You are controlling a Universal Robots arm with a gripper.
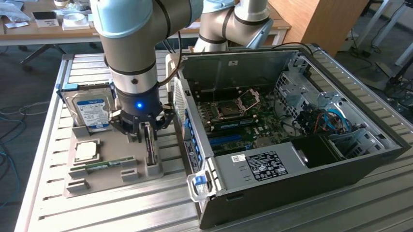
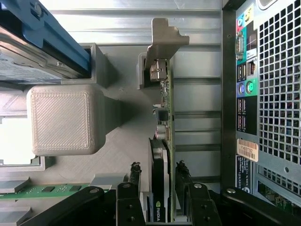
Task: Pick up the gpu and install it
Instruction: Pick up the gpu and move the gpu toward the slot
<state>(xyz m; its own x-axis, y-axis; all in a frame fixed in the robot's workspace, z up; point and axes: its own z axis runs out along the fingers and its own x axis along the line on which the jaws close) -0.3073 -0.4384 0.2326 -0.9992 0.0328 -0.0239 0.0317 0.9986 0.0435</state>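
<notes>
Black fingers (image 2: 134, 188) of the gripper (image 2: 158, 165) sit closest to the wrist camera, one on each side of the gpu (image 2: 165, 113). The jaws stand part open and straddle the card. A slim gap shows between one finger and the black cooler. The other finger is very near the board's bare side, and I cannot tell whether it touches.

The gpu stands on its long edge in a slot of the grey holder (image 2: 117, 155). Its silver bracket (image 2: 162, 35) is at the end farthest from the fingers. The fingers flank the cooler end, so the card runs out from between them towards the bracket.

In the exterior view the arm (image 1: 129, 43) comes straight down and the gripper (image 1: 150, 129) is low over the gpu (image 1: 150, 152). The card's near end sticks out towards the camera, upright in the holder (image 1: 110, 181).

The gpu slot is on the holder's side nearest the case (image 1: 303, 159), which lies open just to the exterior view's right with its board (image 1: 239, 121) showing. On the exterior view's left of the gripper, the drive (image 1: 90, 110) stands upright. The CPU (image 1: 87, 151) and the RAM (image 1: 103, 166) lie flat nearer the camera. Holder and case both rest on the slatted table (image 1: 45, 212).
</notes>
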